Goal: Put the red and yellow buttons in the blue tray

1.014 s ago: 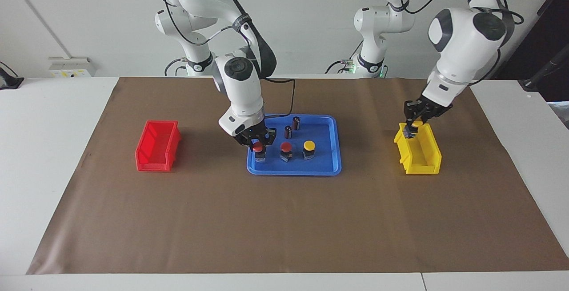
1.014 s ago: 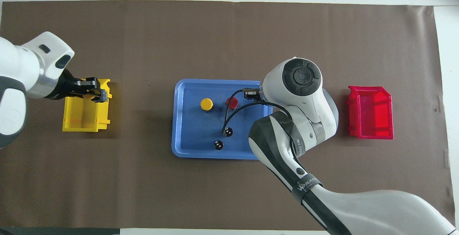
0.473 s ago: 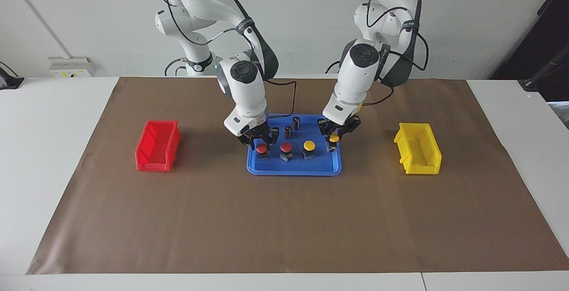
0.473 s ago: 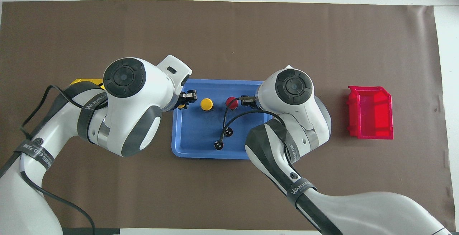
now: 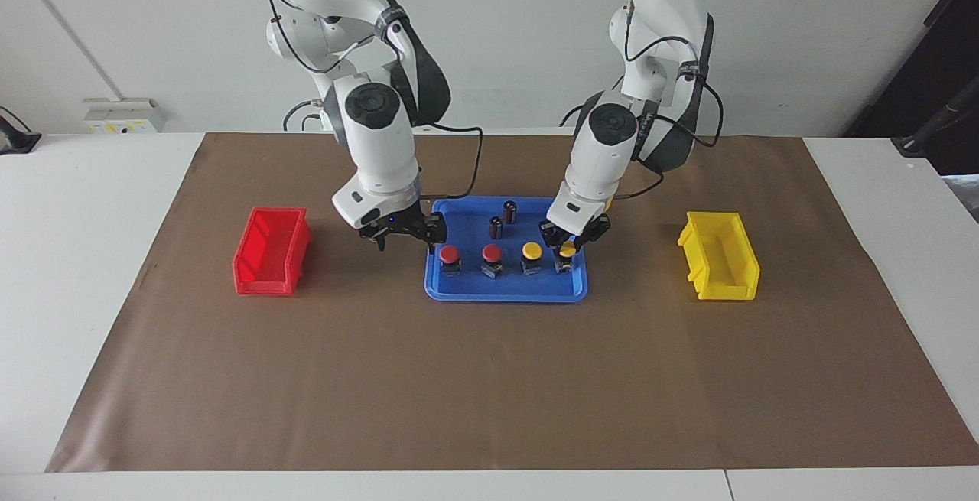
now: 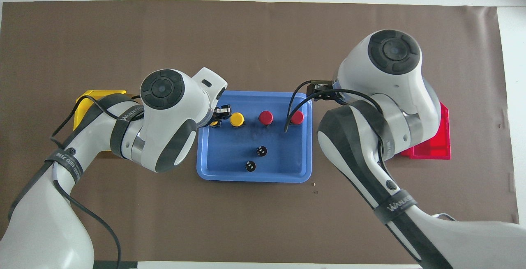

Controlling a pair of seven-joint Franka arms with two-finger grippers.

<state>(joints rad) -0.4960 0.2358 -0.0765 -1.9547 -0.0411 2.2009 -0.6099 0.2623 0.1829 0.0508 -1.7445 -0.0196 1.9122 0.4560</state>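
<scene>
The blue tray lies mid-table. In it stand two red buttons and a yellow button, in a row on the side farther from the robots. A second yellow button sits low at the end of that row toward the left arm. My left gripper is shut around it. My right gripper hangs open and holds nothing, well above the mat beside the tray's end toward the right arm. In the overhead view its fingers show.
Two dark capless cylinders stand in the tray nearer to the robots. A red bin sits toward the right arm's end of the table. A yellow bin sits toward the left arm's end. A brown mat covers the table.
My left gripper carried the yellow button from the yellow bin over to the tray and lowered it. My right gripper opened off a red button and drew away toward the red bin.
</scene>
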